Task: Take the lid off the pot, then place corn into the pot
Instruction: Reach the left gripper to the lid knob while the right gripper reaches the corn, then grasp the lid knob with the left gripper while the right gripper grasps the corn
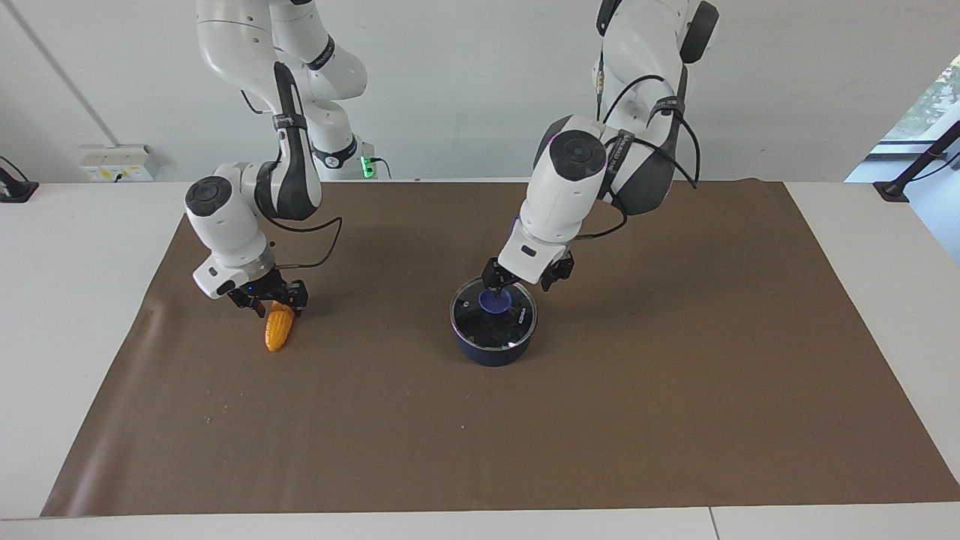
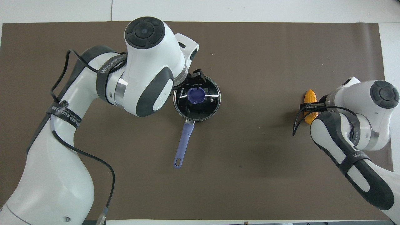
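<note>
1. The lid (image 1: 493, 316) sits on the pot (image 1: 491, 352) mid-table, its handle (image 2: 183, 144) pointing toward the robots.
2. The left gripper (image 1: 525, 279) hangs over the lid, fingers apart, still above and beside the blue knob (image 1: 494, 301); no grip shows.
3. The corn (image 1: 279, 328) lies toward the right arm's end; the right gripper (image 1: 270, 298) is at its middle, and I cannot tell its fingers' state.
4. Risk: a shallow pinch may slip off the knob or drag the pot.
5. The arm straps (image 2: 107, 67) read "WANJEED".
</note>
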Controlling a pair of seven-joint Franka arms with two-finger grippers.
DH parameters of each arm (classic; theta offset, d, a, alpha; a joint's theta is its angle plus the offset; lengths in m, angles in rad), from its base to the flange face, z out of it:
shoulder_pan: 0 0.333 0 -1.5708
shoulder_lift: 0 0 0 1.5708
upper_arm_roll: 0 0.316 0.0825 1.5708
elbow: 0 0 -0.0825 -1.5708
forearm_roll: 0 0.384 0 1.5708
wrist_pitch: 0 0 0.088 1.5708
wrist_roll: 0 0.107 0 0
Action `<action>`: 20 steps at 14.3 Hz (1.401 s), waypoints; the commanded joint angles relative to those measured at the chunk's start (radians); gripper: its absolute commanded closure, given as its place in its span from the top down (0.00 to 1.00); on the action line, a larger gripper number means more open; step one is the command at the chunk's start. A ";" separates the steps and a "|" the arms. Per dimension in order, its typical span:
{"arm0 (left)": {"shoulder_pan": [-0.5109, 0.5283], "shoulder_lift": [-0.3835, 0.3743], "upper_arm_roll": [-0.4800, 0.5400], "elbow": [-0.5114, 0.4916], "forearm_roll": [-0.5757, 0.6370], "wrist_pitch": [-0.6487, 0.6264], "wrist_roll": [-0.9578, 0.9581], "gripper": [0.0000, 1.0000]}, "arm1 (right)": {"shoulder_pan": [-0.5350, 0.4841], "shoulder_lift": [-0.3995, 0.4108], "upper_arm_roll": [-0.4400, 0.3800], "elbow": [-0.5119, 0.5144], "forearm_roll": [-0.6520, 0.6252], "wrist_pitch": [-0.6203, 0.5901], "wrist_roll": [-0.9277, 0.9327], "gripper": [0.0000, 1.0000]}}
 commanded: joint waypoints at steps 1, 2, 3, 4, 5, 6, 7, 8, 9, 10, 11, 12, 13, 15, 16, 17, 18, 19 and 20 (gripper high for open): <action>-0.042 0.103 0.024 0.120 -0.006 0.000 -0.048 1.00 | -0.007 0.010 0.004 -0.005 0.013 0.017 -0.032 0.45; -0.045 0.111 0.025 0.125 -0.006 -0.006 -0.048 1.00 | -0.010 0.017 0.004 -0.004 0.013 0.017 -0.034 0.28; -0.047 0.111 0.024 0.128 -0.005 -0.009 -0.048 1.00 | -0.008 0.017 0.004 0.002 0.013 0.002 -0.034 0.01; -0.050 0.113 0.021 0.127 0.012 -0.014 -0.048 1.00 | -0.005 0.019 0.004 0.017 0.011 -0.021 -0.034 0.00; -0.061 0.114 0.018 0.127 0.056 -0.016 -0.042 1.00 | -0.002 0.023 0.004 0.053 0.011 -0.076 -0.029 0.00; -0.061 0.123 0.015 0.127 0.072 -0.016 -0.042 1.00 | 0.000 0.034 0.004 0.106 0.013 -0.143 -0.023 0.00; -0.062 0.123 0.012 0.127 0.076 -0.023 -0.041 1.00 | 0.000 0.043 0.004 0.155 0.011 -0.200 -0.023 0.00; -0.064 0.122 0.013 0.125 0.084 -0.037 -0.039 1.00 | 0.001 0.050 0.004 0.201 0.011 -0.249 -0.023 0.00; -0.067 0.120 0.012 0.125 0.101 -0.037 -0.038 1.00 | 0.001 0.053 0.004 0.228 0.011 -0.281 -0.023 0.00; -0.067 0.119 0.008 0.122 0.112 -0.037 -0.033 1.00 | 0.013 0.057 0.005 0.254 0.013 -0.309 -0.022 0.00; -0.068 0.117 0.005 0.121 0.112 -0.037 -0.033 1.00 | 0.027 0.059 0.005 0.263 0.013 -0.318 -0.014 0.00; -0.075 0.116 0.002 0.121 0.112 -0.037 -0.033 1.00 | 0.035 0.059 0.005 0.269 0.013 -0.326 0.004 0.00; -0.078 0.114 0.002 0.119 0.113 -0.037 -0.033 1.00 | 0.039 0.059 0.005 0.275 0.011 -0.332 0.023 0.00; -0.081 0.113 0.002 0.102 0.116 -0.036 -0.033 1.00 | 0.039 0.062 0.005 0.275 0.013 -0.334 0.029 0.00; -0.081 0.113 0.002 0.098 0.116 -0.033 -0.034 1.00 | 0.039 0.062 0.005 0.275 0.011 -0.332 0.029 0.00; -0.088 0.111 0.002 0.095 0.118 -0.031 -0.034 1.00 | 0.039 0.062 0.005 0.275 0.013 -0.332 0.029 0.00; -0.091 0.111 0.002 0.095 0.118 -0.029 -0.034 1.00 | 0.039 0.062 0.005 0.275 0.011 -0.332 0.029 0.00; -0.091 0.109 0.002 0.093 0.118 -0.037 -0.033 1.00 | 0.041 0.062 0.005 0.275 0.011 -0.334 0.030 0.00; -0.091 0.109 0.002 0.092 0.116 -0.036 -0.034 1.00 | 0.041 0.062 0.005 0.275 0.013 -0.334 0.029 0.00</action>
